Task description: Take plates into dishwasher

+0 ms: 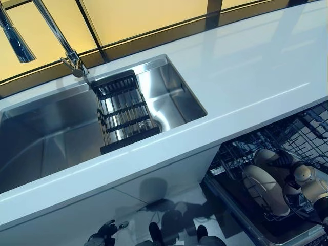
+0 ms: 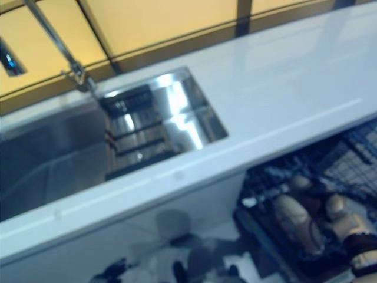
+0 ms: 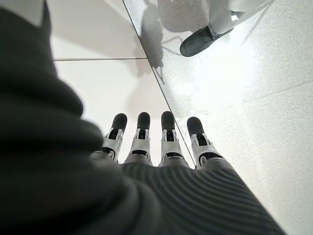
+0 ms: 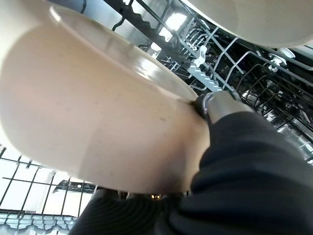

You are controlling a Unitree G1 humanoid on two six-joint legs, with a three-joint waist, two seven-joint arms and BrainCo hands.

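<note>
White counter (image 1: 241, 72) runs across the scene, with the open dishwasher rack (image 1: 307, 128) below it at the near right. A cream plate (image 1: 264, 187) stands on edge in that rack, the right hand (image 1: 302, 177) gripping its rim. Another plate (image 4: 254, 19) shows just beside it. The left hand (image 3: 156, 142) hangs over the floor (image 3: 254, 98), fingers straight. A sink (image 1: 46, 138) with a faucet (image 1: 61, 41) lies far left.

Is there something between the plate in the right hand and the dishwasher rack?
Nothing visible blocks it. The right hand holds the plate already inside the rack, beside another plate standing there.
</note>
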